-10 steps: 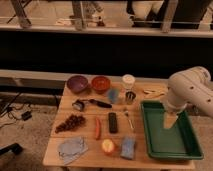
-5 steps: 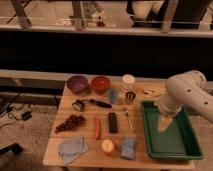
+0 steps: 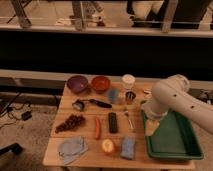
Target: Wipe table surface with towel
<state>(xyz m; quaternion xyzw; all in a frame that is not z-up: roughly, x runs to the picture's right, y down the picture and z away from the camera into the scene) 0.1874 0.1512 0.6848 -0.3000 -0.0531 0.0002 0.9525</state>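
**Towel lying untouched, gripper over the tray**

I am seeing the towel (image 3: 71, 148) lying crumpled at the front-left corner of the table surface (image 3: 89, 114), just in front of the grapes (image 3: 70, 122). The blue sponge (image 3: 128, 147) is sitting further right, beside the green tray (image 3: 180, 141). My gripper (image 3: 151, 127) is hanging over the tray's left part, fingers spread wide and gripping nothing, well apart from the towel.
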